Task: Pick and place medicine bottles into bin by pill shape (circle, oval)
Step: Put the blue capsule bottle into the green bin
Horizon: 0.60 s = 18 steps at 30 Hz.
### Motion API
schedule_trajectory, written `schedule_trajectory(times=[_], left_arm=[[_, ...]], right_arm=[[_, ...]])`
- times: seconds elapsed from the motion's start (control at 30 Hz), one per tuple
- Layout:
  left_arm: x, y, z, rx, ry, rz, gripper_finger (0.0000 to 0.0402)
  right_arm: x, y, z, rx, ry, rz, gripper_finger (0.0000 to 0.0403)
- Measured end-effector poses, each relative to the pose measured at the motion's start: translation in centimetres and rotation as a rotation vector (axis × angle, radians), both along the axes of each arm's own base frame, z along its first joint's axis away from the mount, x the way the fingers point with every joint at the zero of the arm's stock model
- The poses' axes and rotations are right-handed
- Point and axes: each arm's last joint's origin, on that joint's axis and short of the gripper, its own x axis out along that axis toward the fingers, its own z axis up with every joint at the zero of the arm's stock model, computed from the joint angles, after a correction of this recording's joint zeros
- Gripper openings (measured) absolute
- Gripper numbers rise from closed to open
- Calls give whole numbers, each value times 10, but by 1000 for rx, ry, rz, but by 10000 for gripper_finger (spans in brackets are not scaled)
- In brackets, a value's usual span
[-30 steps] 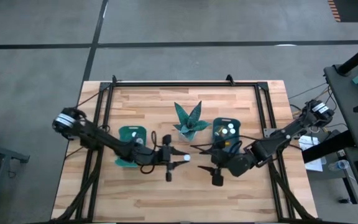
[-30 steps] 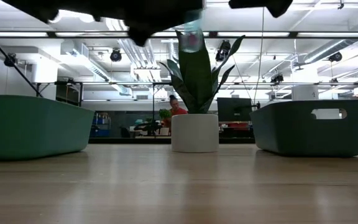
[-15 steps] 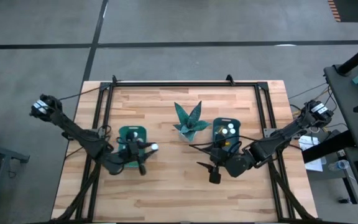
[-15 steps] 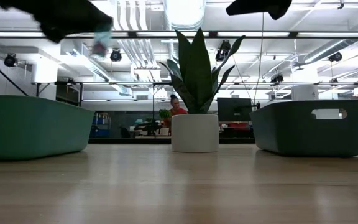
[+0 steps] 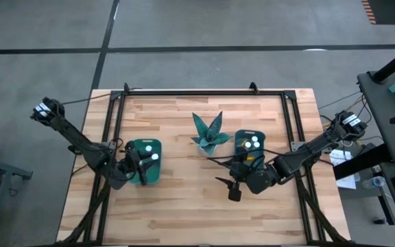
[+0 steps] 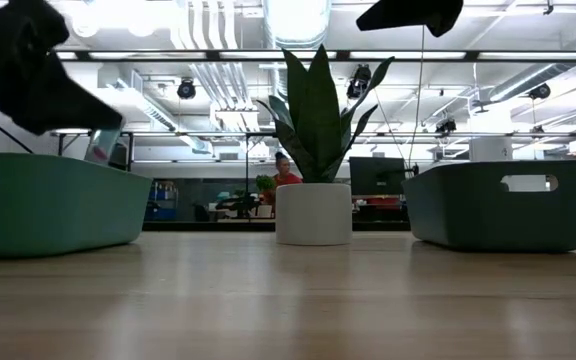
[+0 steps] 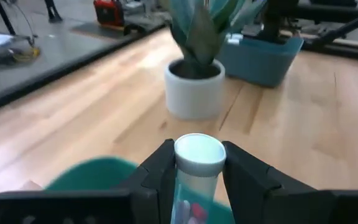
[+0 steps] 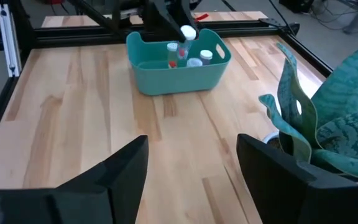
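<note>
My left gripper [image 5: 147,162] is over the left teal bin [image 5: 142,175], shut on a small clear bottle with a white cap [image 7: 197,155] and red pills inside. In the low view the bottle [image 6: 102,146] hangs just above the bin's rim [image 6: 48,160]. Other white-capped bottles [image 8: 194,60] lie in that bin. The right teal bin [image 5: 249,133] holds a few white-capped bottles [image 5: 252,143]. My right gripper [image 5: 233,192] is open and empty above the table, near the right bin's near side. My left gripper pinches the bottle's clear body just below the white cap [image 7: 188,186] between its two fingers [image 7: 160,168]. The bottle lies along the fingers, cap end outward past the fingertips. It is tilted and lifted clear, above the left bin.
A teal spiky plant in a white pot [image 5: 209,134] stands at the table's middle between the two bins. Bare wooden table [image 5: 190,213] lies along the near edge. A black frame rail [image 5: 197,92] runs along the far edge.
My left gripper has carried the bottle from the table's middle toward the left edge and down, and now holds it over the left bin. It stays shut on the bottle.
</note>
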Motion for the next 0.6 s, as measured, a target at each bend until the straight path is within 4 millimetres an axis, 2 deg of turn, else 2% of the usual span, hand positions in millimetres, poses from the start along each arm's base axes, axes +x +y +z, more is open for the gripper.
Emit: schedule_trajectory(times=[0.2,0.6], left_arm=[[-10,6,-17,-25,73,-108,94],[-19,13,-44,-67,45,-107,94]], right_arm=[[0,0,0,1,-1,-1,237],[1,-1,0,1,-1,-3,235]])
